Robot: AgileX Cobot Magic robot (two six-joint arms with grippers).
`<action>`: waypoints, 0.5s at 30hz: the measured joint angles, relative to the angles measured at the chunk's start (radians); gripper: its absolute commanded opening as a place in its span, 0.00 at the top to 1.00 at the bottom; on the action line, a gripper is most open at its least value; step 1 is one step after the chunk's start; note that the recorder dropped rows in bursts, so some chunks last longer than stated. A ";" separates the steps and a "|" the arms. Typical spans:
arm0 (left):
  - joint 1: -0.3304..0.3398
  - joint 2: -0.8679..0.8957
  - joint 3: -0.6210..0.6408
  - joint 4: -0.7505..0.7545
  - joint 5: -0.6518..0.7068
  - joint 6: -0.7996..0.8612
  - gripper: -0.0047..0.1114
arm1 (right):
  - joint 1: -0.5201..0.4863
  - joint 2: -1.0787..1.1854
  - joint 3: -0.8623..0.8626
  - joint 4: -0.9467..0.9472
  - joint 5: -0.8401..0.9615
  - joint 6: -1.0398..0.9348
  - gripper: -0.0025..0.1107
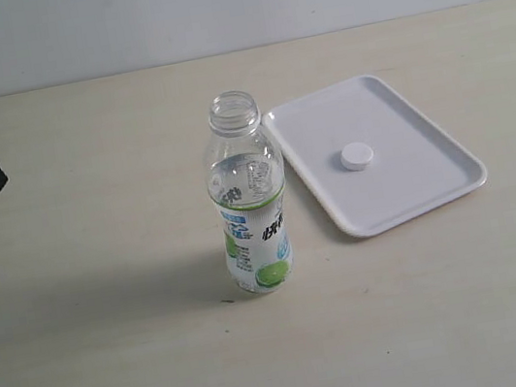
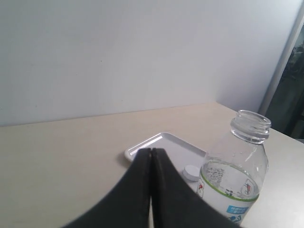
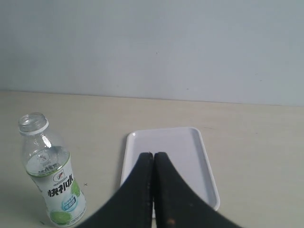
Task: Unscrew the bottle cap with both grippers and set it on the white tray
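Already off: cap lies on the tray, both grippers empty

The bottle cap (image 1: 357, 155) lies flat on the white tray (image 1: 413, 179), approx. in the middle of it. The bottle (image 1: 250, 205) stands upright on the table (image 1: 116, 353), near the tray. The right wrist view shows a gap between them, so they do not touch. Its threaded neck is open. By my judgement the task is complete, or very near complete.

The left gripper (image 2: 151, 153) has its two black fingers pressed together w/ nothing between them, and it is apart from the bottle. The right gripper (image 3: 153, 156) is the same: fingers together, holding nothing. In the exterior view only a black part shows at the left border, prob. the left arm. The right arm is not seen there.

Handling, as I judge it: the cap is small, light and stiff. Its ribbed side gives friction, so the good place to take it is across the side, not on the smooth top. On the smooth tray it may slide if it is pushed. The bottle looks thin-walled, so it is easy to dent. How much liquid is inside I cannot tell; if little, it is also light and easy to tip. It is better to hold it at the label part w/ moderate force, not at the neck thread.
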 measured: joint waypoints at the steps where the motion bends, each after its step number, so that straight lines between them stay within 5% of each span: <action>1: 0.000 0.000 0.000 0.000 0.000 0.000 0.96 | 0.000 0.000 0.000 0.000 0.000 0.000 0.98; 15: 0.000 0.000 0.000 0.000 0.000 0.000 0.96 | -0.019 -0.028 0.000 0.000 0.000 0.000 0.98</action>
